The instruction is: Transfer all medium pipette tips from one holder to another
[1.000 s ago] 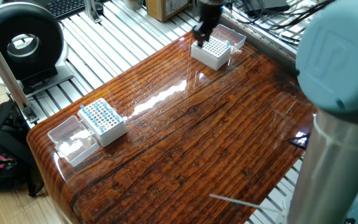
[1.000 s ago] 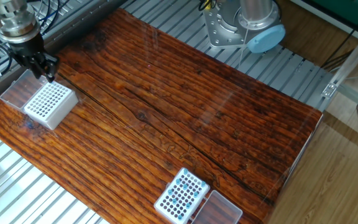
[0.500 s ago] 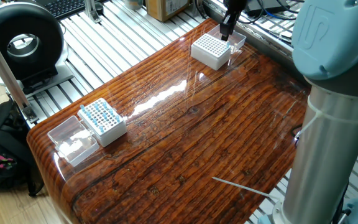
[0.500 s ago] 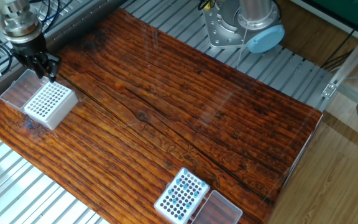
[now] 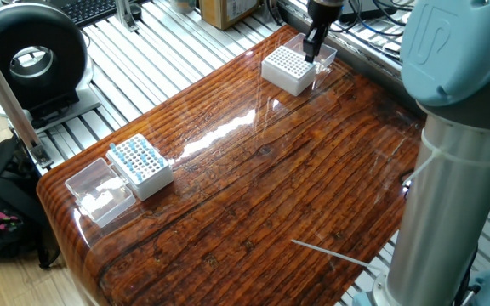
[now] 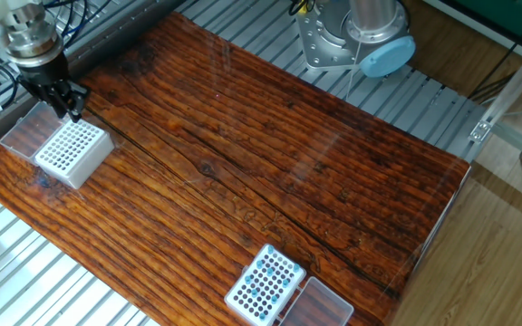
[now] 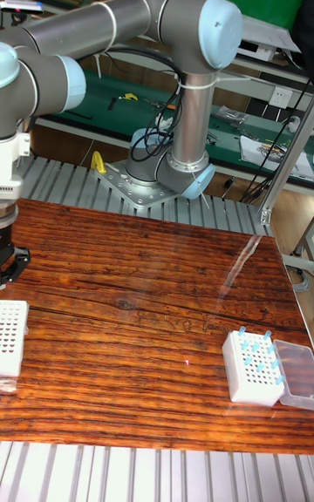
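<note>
Several medium pipette tips [image 5: 137, 154] with light blue tops stand in a white holder [image 5: 145, 174] near the table's left end, also seen as the tips [image 6: 265, 274] and the tips [image 7: 255, 348]. A second white holder [image 5: 287, 70] at the far end shows only bare holes. My gripper [image 5: 312, 44] hovers just above this holder's far corner; it also shows as the gripper [image 6: 67, 109] beside the holder [image 6: 71, 149] and as the gripper [image 7: 7, 274] above the holder [image 7: 10, 336]. Its dark fingers point down and sit close together. Anything between them is too small to see.
A clear lid [image 5: 100, 192] lies beside the tip-filled holder, and another clear lid [image 5: 326, 53] lies behind the bare one. The arm's grey column [image 5: 445, 195] rises at the table's right edge. A black round device [image 5: 31, 55] stands off the table to the left.
In one fixed view the gripper has moved from the far holder's left corner to its right, far corner, and the arm's column has swung. The last half second shows almost no motion.
</note>
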`<move>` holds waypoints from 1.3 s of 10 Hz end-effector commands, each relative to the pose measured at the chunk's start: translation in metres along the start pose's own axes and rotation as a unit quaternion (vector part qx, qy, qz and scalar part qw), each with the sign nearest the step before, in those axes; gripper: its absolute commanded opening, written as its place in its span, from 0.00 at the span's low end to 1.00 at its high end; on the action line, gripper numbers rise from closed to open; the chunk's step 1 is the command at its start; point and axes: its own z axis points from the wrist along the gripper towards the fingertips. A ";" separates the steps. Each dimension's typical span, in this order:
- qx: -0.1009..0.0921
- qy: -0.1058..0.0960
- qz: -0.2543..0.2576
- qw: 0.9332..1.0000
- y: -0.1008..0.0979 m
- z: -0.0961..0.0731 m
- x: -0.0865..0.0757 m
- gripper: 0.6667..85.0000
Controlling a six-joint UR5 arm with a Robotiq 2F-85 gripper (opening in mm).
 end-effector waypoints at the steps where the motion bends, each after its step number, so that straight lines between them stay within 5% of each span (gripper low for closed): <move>1: 0.000 -0.001 0.003 1.000 -0.001 0.002 0.002 0.37; 13: -0.006 -0.004 0.002 1.000 0.002 0.006 0.003 0.32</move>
